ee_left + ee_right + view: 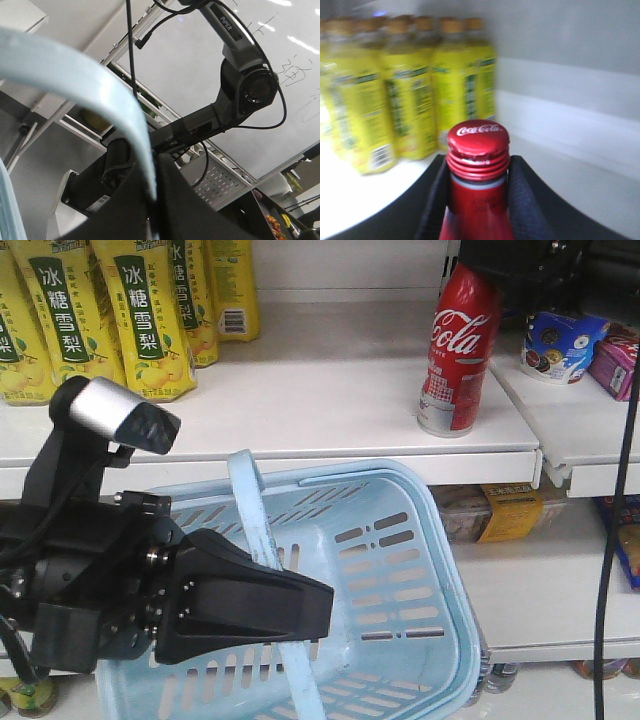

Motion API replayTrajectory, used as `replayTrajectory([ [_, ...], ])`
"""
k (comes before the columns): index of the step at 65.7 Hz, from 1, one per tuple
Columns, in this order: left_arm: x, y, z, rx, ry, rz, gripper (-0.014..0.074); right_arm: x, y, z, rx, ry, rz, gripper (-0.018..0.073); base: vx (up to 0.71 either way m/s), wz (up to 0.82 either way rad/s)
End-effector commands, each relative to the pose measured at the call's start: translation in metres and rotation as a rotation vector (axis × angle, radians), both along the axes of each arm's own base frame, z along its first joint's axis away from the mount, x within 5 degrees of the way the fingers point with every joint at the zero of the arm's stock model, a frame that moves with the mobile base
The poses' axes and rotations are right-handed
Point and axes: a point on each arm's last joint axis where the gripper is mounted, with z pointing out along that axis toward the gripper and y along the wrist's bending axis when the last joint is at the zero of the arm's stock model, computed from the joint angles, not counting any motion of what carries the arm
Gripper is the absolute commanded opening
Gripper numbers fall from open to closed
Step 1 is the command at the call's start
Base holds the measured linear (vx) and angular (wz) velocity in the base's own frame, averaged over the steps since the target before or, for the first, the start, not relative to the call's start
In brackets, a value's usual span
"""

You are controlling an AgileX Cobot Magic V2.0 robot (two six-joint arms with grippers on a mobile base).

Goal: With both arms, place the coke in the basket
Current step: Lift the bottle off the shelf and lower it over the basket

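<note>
The robot is in the middle of the job. It has hold of the two things but has not put them together yet.

The left gripper (318,606) is squeezed shut on the strap handle (252,515) of the basket (425,575). The blue basket hangs tipped from that strap, with its open top turned away from the shelves.

Above the basket, up past its back right corner, the coke (458,355) is held just over the white shelf (330,390). Its bottom is off the shelf, and it leans a little. The right gripper (478,182) reaches it from the side. Its two black fingers (436,192) sit tight on both sides of the neck, just under the red cap, so I think it is gripping the bottle.

Up above the basket's left side stand the yellow drink bottles (150,320), well apart from the coke.

So the step now is the carry. Next, I think the right arm must bring the coke out over the basket, and lower it inside. The left arm should keep the basket steady and open-side up, or the bottle could roll out.
</note>
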Motion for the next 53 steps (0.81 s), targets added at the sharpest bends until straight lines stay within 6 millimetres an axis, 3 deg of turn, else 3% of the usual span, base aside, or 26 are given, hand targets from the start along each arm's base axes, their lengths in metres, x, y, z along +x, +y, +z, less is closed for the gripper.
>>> replayTrajectory([
  [1,-0.010,0.002,0.023,-0.131,-0.015,-0.053,-0.0006,-0.031,0.003,0.025,0.017,-0.012,0.075,-0.0005,0.00,0.00],
  [14,-0.010,0.002,0.023,-0.131,-0.015,-0.053,-0.0006,-0.093,0.008,0.055,0.002,-0.090,0.172,-0.0005,0.00,0.00],
  [23,-0.010,0.002,0.023,-0.131,-0.015,-0.053,-0.0006,-0.128,0.012,0.063,0.043,-0.056,0.251,-0.0005,0.00,0.00],
  [33,-0.010,0.002,0.023,-0.131,-0.015,-0.054,-0.0006,-0.140,0.015,0.039,0.056,0.043,0.303,-0.0005,0.00,0.00],
  [53,-0.010,0.002,0.023,-0.131,-0.015,-0.052,-0.0006,-0.121,0.014,-0.031,0.091,0.246,0.270,-0.0005,0.00,0.00],
])
